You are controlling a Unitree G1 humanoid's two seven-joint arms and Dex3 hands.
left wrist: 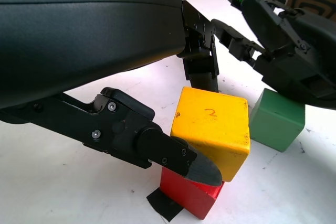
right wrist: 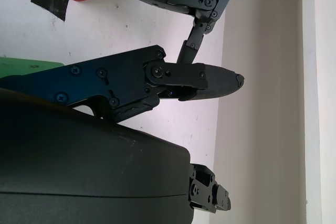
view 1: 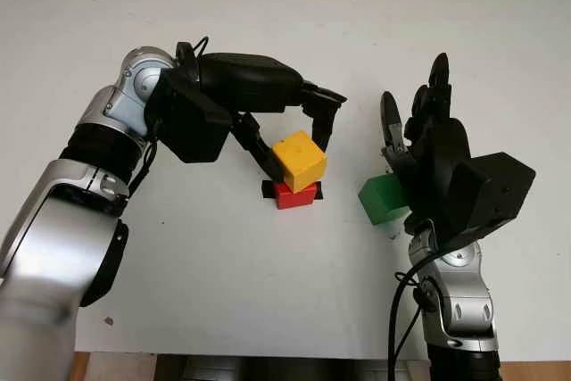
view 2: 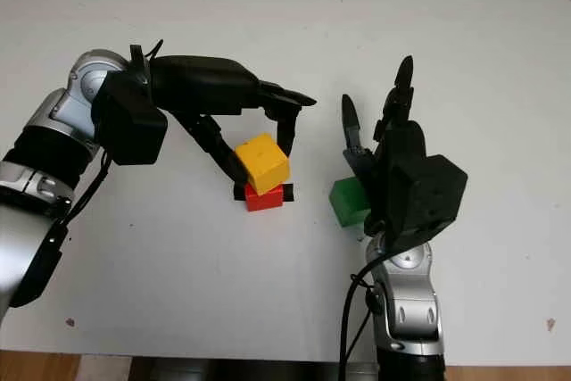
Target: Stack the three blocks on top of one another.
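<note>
A yellow block [view 1: 299, 160] sits tilted on top of a red block [view 1: 294, 195] at the middle of the white table [view 1: 223, 274]. My left hand [view 1: 294, 154] reaches in from the left and is shut on the yellow block, one finger [left wrist: 184, 161] pressing its lower near side and the others behind it. A green block [view 1: 379, 199] lies on the table just right of the stack. My right hand [view 1: 415, 127] stands open right beside the green block and hides part of it, its fingers pointing away from me.
Black tape [view 1: 268, 189] marks the spot under the red block. The table's front edge [view 1: 268, 354] runs close to my body, with a small speck [view 1: 109, 319] near it at the left.
</note>
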